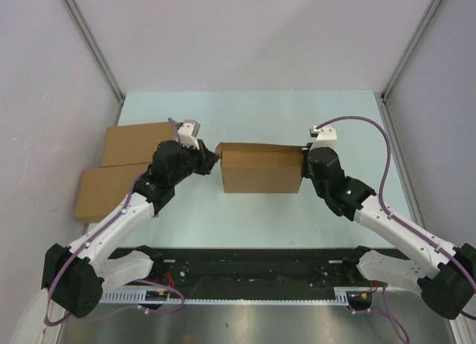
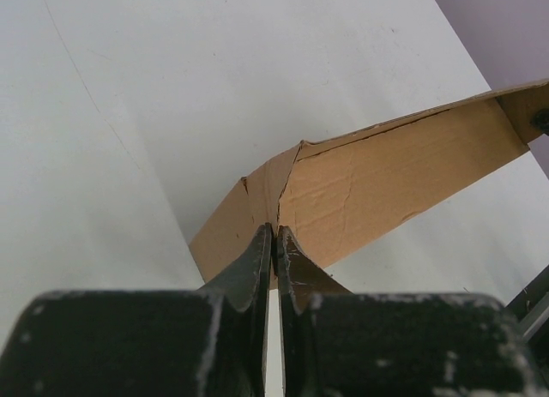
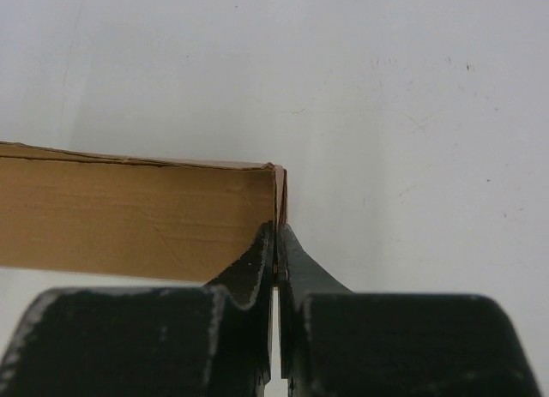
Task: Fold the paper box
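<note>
We held the paper box (image 1: 260, 169) by both ends at mid-table.
Our left gripper (image 2: 274, 236) was pressed together on a flap edge at the box's left end, and our right gripper (image 3: 276, 232) pinched the edge at its right end; two flat cardboard boxes (image 1: 137, 143) lay on the table (image 1: 297, 114) to the left.

White arms (image 1: 111, 225), purple cables (image 1: 357, 119), scuffed black tools (image 2: 274, 238).

Plain brown paper box (image 1: 262, 173), two brown flat boxes (image 1: 134, 143), pale green table (image 1: 245, 110), white-and-black arms (image 1: 111, 229), purple cables (image 1: 387, 158)
</note>
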Robot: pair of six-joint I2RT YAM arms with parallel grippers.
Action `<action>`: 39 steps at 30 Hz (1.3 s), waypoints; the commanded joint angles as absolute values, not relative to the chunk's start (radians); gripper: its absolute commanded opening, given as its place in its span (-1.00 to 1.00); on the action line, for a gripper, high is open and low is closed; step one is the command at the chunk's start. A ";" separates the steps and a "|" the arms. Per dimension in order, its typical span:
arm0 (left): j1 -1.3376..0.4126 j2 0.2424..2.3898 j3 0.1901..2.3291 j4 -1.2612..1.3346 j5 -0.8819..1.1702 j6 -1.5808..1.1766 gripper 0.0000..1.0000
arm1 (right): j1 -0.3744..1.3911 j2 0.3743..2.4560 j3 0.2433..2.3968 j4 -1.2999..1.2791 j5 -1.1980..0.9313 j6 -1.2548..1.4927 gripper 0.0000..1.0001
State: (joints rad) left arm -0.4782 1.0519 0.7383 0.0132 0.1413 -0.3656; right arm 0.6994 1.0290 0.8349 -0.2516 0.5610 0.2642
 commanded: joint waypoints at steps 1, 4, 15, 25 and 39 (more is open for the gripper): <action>-0.479 1.031 0.752 0.040 0.127 -0.373 -0.85 | 0.706 1.032 0.798 -0.296 0.571 0.248 -1.00; -0.479 1.031 0.752 0.043 0.121 -0.376 -0.84 | 0.709 1.026 0.790 -0.293 0.561 0.256 -1.00; -0.485 1.035 0.782 0.054 0.166 -0.469 -0.88 | 0.723 1.026 0.790 -0.288 0.563 0.268 -1.00; -0.531 1.034 0.758 0.121 0.161 -0.578 -0.92 | 0.738 1.035 0.790 -0.281 0.568 0.270 -1.00; -0.561 1.026 0.719 0.135 0.095 -0.626 -0.99 | 0.759 1.045 0.788 -0.281 0.583 0.267 -1.00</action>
